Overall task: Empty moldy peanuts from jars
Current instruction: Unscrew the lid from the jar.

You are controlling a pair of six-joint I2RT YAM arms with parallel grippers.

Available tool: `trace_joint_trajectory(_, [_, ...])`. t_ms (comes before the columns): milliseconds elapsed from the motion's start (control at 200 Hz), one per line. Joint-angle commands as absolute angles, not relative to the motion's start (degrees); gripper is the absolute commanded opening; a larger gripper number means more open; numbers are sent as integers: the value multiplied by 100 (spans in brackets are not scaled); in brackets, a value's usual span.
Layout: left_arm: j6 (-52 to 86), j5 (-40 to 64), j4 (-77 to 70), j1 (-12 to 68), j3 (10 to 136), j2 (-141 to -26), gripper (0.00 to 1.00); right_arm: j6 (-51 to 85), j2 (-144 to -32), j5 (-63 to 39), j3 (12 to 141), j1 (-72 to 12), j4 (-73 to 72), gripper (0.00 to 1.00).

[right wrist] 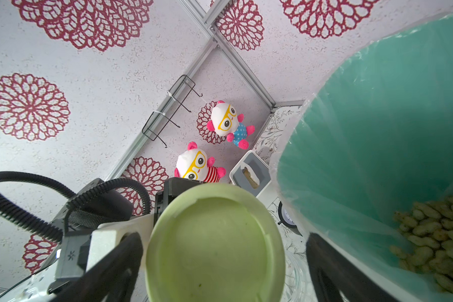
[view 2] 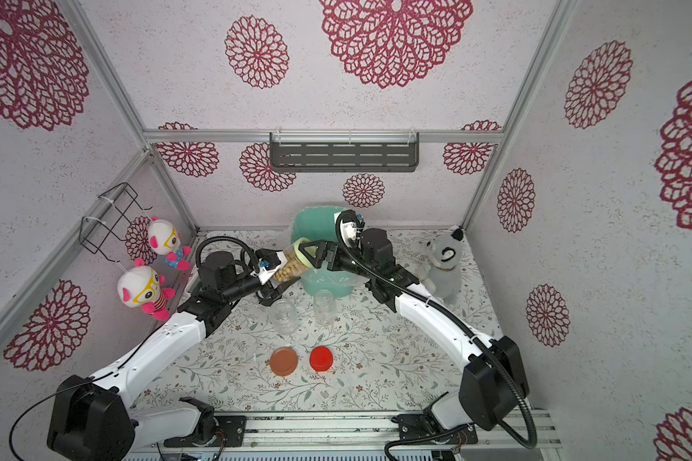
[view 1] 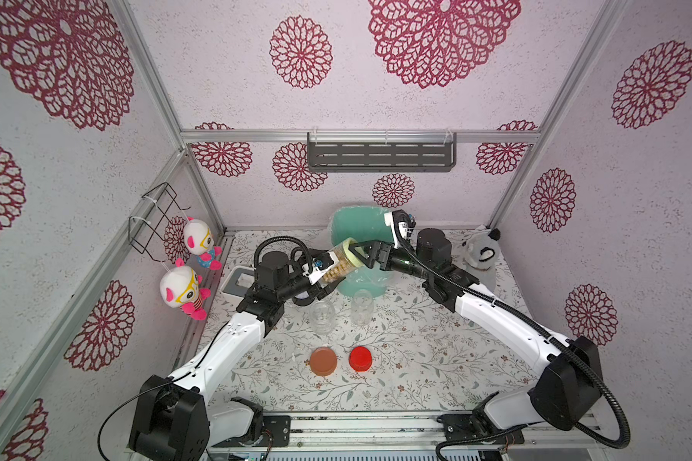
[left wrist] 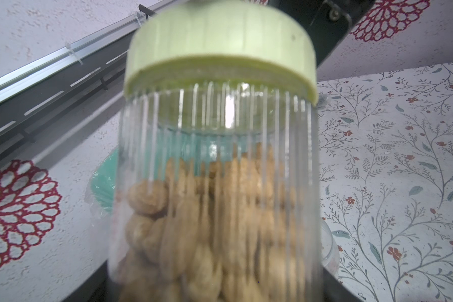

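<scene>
The left gripper [view 1: 328, 274] is clenched on one tilted jar [left wrist: 220, 162] of peanuts [left wrist: 207, 230], and the right gripper [view 1: 357, 254] stands released, its two fingers straddling that jar's pale green lid [right wrist: 215, 248]. Below the grippers two more jars [view 1: 321, 315] [view 1: 362, 306], lidless and empty, stand on the table [view 1: 416, 359], a brown-orange lid [view 1: 323, 360] and a red lid [view 1: 361, 358] lie in front of them, and more peanuts lie in the teal bin [view 1: 352, 223] just behind both grippers

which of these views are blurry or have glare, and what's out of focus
Left wrist view: the jar and its peanuts are soft, with a white glare streak near the neck; the tablecloth behind is sharper. Right wrist view: the lid is blurred, the plush toys crisp. Both top views: evenly lit, sharp.
</scene>
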State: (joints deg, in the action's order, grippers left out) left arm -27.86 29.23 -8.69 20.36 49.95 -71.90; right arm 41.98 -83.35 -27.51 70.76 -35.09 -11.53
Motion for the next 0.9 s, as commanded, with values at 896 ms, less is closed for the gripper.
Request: trace_joint_trajectory(896, [-2812,3011,-1381,2074,5071,-7036,0,3957,-8622,-3404,7743,-3551,-547,79])
